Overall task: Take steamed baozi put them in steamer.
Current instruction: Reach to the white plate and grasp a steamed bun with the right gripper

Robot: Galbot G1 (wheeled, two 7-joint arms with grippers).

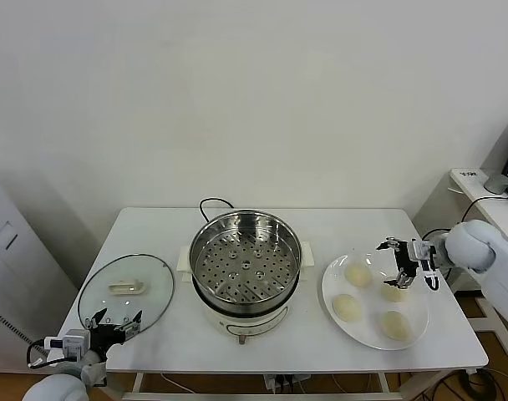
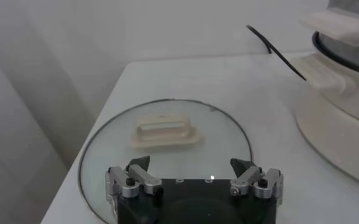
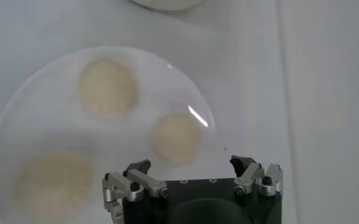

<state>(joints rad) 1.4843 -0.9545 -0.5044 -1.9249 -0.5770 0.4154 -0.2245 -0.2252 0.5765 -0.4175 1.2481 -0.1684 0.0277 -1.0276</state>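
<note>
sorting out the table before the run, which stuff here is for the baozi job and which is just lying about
Part of the job:
- four baozi, all on the white plate
- steamer, tray empty
- right tool, open over the plate

Just lying about:
- glass lid, flat on the table left of the steamer
- left tool, open, parked near the lid's front edge

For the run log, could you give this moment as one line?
right gripper: open above plate | baozi: four on plate | steamer: empty | left gripper: open by lid
</note>
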